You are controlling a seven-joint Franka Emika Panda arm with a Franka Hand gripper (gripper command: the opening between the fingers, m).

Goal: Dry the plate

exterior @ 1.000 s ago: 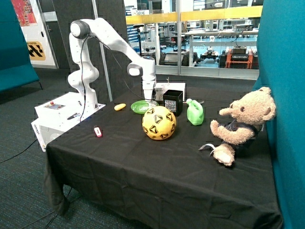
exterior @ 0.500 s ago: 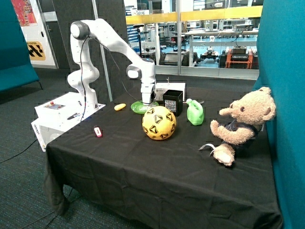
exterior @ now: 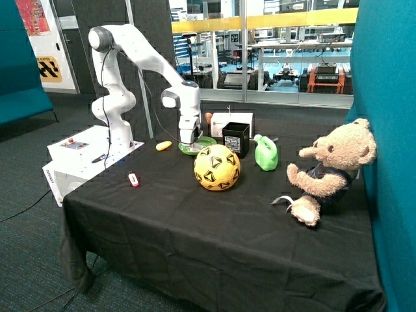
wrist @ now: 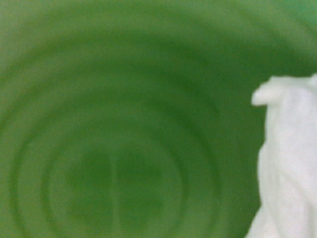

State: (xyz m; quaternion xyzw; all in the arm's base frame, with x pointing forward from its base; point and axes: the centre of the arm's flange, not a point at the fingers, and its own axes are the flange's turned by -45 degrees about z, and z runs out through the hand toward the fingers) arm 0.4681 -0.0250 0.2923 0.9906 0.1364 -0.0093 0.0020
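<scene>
The light-green plate (exterior: pixel 207 141) lies on the black table behind the yellow football (exterior: pixel 217 167). My gripper (exterior: pixel 188 147) is down on the plate, on the side nearer the small yellow object (exterior: pixel 164 145). In the wrist view the plate's ringed inner surface (wrist: pixel 124 124) fills the frame from very close. A white crumpled cloth (wrist: pixel 290 163) lies against the plate at one edge of that view. I cannot tell from these views whether the gripper holds the cloth.
A black box (exterior: pixel 236 138) and a green jug-shaped bottle (exterior: pixel 266 153) stand just beside the plate. A white box (exterior: pixel 231 121) is behind it. A teddy bear (exterior: pixel 331 169) sits by the teal wall. A small red object (exterior: pixel 133 179) lies near the table's edge.
The gripper has swept across the plate, from the side by the black box to the side by the small yellow object. The plate and other objects have stayed put.
</scene>
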